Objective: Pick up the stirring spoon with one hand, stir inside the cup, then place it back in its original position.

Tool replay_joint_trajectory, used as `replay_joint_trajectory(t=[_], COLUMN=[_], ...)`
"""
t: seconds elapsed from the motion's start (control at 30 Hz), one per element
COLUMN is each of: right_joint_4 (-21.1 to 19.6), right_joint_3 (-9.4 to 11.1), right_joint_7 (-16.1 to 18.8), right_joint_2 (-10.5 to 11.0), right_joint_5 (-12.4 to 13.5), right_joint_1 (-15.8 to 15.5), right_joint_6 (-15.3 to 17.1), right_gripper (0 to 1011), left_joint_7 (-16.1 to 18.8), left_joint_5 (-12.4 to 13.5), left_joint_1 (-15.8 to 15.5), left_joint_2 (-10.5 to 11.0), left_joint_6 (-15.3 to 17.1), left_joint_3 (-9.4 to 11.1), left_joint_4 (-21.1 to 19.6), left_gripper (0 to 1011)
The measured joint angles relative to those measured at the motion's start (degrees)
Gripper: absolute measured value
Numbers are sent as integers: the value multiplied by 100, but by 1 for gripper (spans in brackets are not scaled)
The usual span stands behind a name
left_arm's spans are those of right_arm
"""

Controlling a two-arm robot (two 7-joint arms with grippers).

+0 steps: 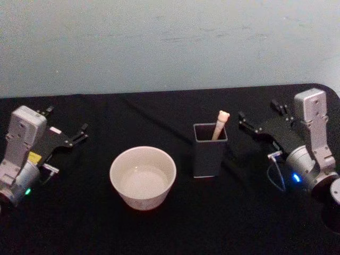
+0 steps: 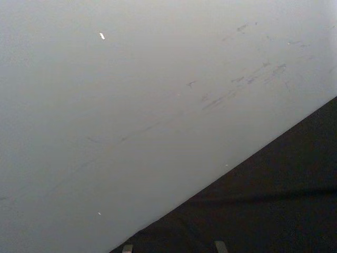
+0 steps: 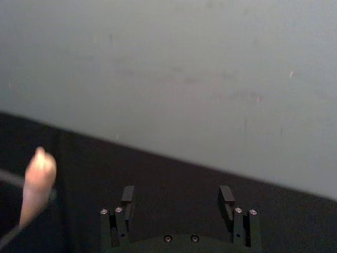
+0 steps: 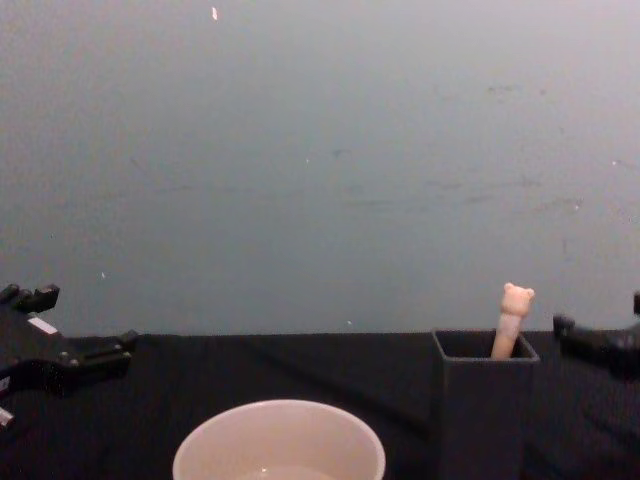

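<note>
**A:** What is nearest to the robot on the table (image 1: 95,223)?

**B:** The cup (image 1: 143,177). It is round, cream-white and upright on the black cloth, to the left of the right gripper (image 1: 260,116) and somewhat nearer to the robot than it. I cannot tell for sure what is inside it.

**A:** And after the cup?

**B:** The dark grey holder (image 1: 210,150), square, open at the top. It stands between the cup and the right gripper, just beside that gripper's fingertips but not touching them. The stirring spoon (image 1: 220,125) stands inside it, leaning to the holder's far right corner. The bear-head end sticks out above the rim; the lower part is hidden inside.

**A:** How is the right gripper?

**B:** It holds nothing. In the right wrist view its two fingers (image 3: 127,196) are wide apart, over the black cloth, and the spoon's handle shows at the side.

**A:** And the other arm?

**B:** The left gripper (image 1: 66,125) rests at the far left of the table, well apart from the cup. Its fingers are spread and empty. Behind everything is the pale wall (image 1: 170,42).
</note>
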Motion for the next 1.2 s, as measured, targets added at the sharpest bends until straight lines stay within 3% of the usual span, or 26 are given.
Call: replay_joint_trajectory(t=[0.27,1.2], right_joint_4=[66,62], right_joint_3=[27,7], right_joint_7=[42,40], right_joint_2=[-26,-11], right_joint_5=[-89,-98], right_joint_1=[-131,-120], right_joint_6=[244,219], right_gripper=[1002,1002], left_joint_7=[0,0], left_joint_5=[0,0], left_joint_1=[0,0], left_joint_2=[0,0], left_joint_6=[0,0], left_joint_3=[0,0], left_joint_4=[0,0], left_gripper=[1001,1002])
